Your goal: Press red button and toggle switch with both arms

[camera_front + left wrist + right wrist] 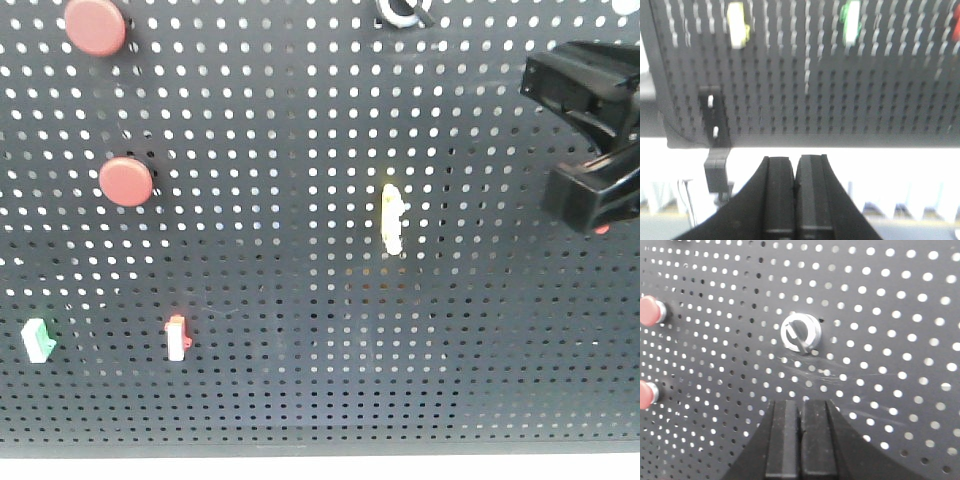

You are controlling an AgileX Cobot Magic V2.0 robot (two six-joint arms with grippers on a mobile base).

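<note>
Two round red buttons (pixel 95 25) (pixel 125 182) sit at the upper left of the black pegboard (pixel 300 400). They also show at the left edge of the right wrist view (pixel 650 311) (pixel 645 395). My right gripper (pixel 800 402) is shut and empty, close to the board just below a silver ring (pixel 801 333). A black gripper (pixel 590 130) covers the board's right edge in the front view. A sliver of bright red (pixel 600 229) peeks out under it, mostly hidden. My left gripper (pixel 795 159) is shut and empty, below the board's bottom edge.
A pale yellow lever (pixel 393 215) stands mid-board. A red-and-white rocker (pixel 177 337) and a green-and-white one (pixel 38 340) sit at the lower left. The left wrist view shows blurred yellow (pixel 737 22) and green (pixel 850 20) switches and a bracket (pixel 716 172) under the board.
</note>
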